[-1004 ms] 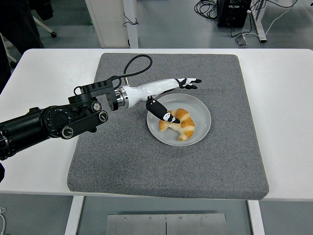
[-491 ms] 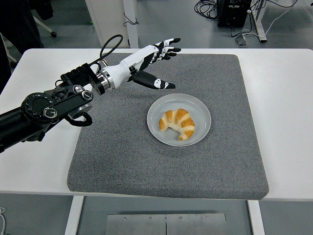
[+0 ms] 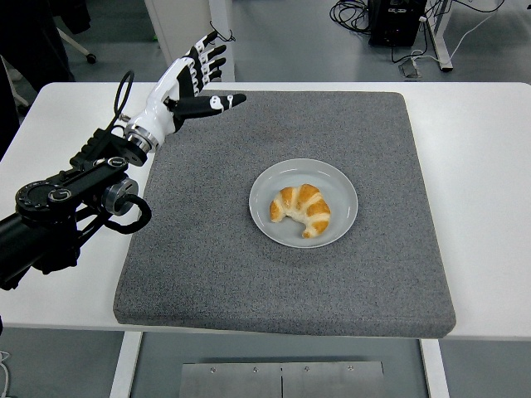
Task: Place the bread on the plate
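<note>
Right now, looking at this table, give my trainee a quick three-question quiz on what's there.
1. True or false: the croissant lies on the grey plate.
2. What is the left hand holding? A) the croissant B) the plate C) nothing
3. Fill in: the plate sits on a grey ____ covering the white table.

Key: 1 true; 2 C, its fingers are spread and empty, over the mat's far left corner; 3 mat.
</note>
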You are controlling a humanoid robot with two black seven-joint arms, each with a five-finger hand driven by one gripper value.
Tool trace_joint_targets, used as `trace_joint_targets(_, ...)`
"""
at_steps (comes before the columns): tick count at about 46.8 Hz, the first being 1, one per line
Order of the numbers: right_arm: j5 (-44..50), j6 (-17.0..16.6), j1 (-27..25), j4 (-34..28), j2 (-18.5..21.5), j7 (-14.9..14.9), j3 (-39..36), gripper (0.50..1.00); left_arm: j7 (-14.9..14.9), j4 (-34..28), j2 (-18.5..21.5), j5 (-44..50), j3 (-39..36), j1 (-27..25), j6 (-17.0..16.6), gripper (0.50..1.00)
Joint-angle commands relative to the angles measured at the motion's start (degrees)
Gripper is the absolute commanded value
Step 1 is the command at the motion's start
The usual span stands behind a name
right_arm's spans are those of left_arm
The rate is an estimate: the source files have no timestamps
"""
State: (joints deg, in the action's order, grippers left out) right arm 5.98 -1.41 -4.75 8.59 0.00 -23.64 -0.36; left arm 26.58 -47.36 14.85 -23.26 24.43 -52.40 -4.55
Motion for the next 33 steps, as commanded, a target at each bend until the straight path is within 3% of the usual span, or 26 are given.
trace_joint_targets(1,0.00,0.01,0.00,-0.06,0.00,0.00,0.00,1.000,0.05,0.78,-0.44,1.98,1.14,1.68,-0.55,0.966)
trace_joint_targets(11,0.00,0.01,0.00,0.02,0.00,0.00,0.00,1.000,0.76,6.58,-3.42,8.58,5.45,3.44,-0.55,0.966)
trace_joint_targets(23,0.00,0.01,0.00,0.02,0.00,0.00,0.00,1.000,2.42,9.30,-4.30,12.36,10.72,5.73,-0.02,0.966)
trace_joint_targets(33,0.00,0.01,0.00,0.02,0.00,0.00,0.00,1.000,2.51,14.84,-9.05,14.12,13.19,5.99,2.61,0.966)
